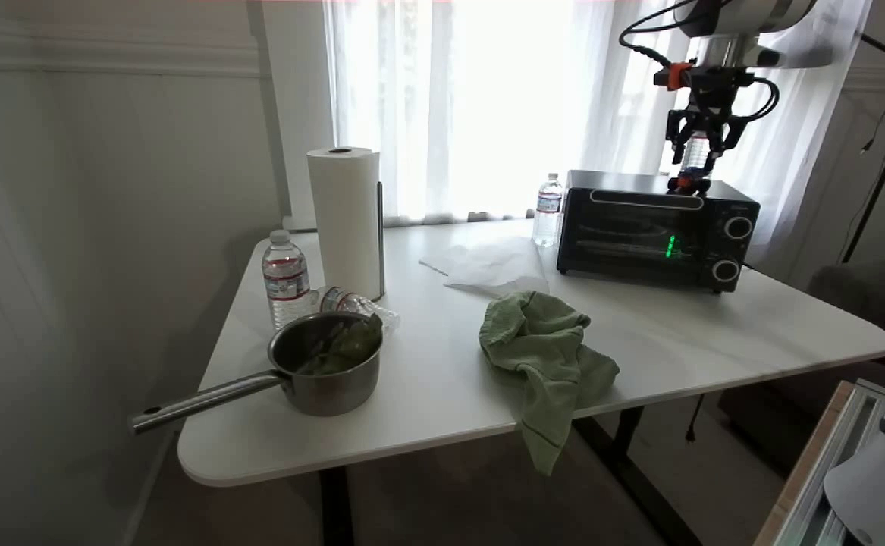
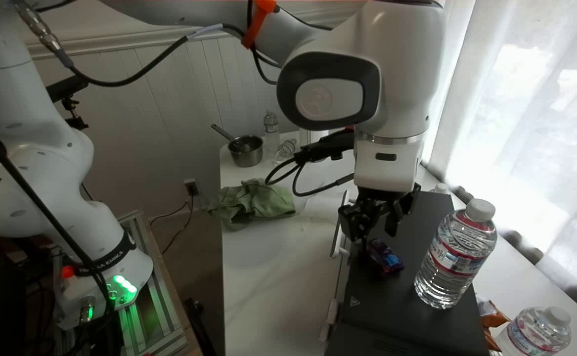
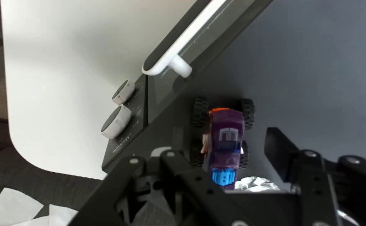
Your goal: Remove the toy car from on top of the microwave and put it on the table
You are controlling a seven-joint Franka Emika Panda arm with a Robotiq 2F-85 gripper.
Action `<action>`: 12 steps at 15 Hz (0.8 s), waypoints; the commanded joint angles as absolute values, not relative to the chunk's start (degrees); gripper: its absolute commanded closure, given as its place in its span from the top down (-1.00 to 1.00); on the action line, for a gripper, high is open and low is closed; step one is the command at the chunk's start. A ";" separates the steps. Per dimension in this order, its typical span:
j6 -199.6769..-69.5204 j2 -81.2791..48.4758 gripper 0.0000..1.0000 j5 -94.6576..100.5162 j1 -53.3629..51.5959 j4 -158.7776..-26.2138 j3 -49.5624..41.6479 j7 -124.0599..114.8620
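The pincer (image 1: 693, 161) stands spread, holding nothing, above the toy car (image 3: 226, 135), which is on the microwave (image 1: 632, 231). If it closes unevenly, it may push the car against the water bottle (image 2: 455, 254).

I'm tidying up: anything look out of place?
A toy car sits atop the microwave, an odd spot. Near the saucepan, a water bottle lies on its side, perhaps toppled. The green cloth partly overhangs the table.
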State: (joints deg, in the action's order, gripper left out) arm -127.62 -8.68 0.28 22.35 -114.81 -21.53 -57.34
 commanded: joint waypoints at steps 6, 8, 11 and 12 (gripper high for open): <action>-128.26 -11.50 0.28 0.42 21.56 -112.40 -22.78 -59.31; -128.52 -11.61 0.12 0.52 21.48 -112.53 -22.86 -59.46; -128.70 -11.78 -0.39 0.65 21.35 -112.64 -22.90 -59.70; -128.87 -11.69 -0.49 0.77 21.30 -112.77 -22.93 -59.82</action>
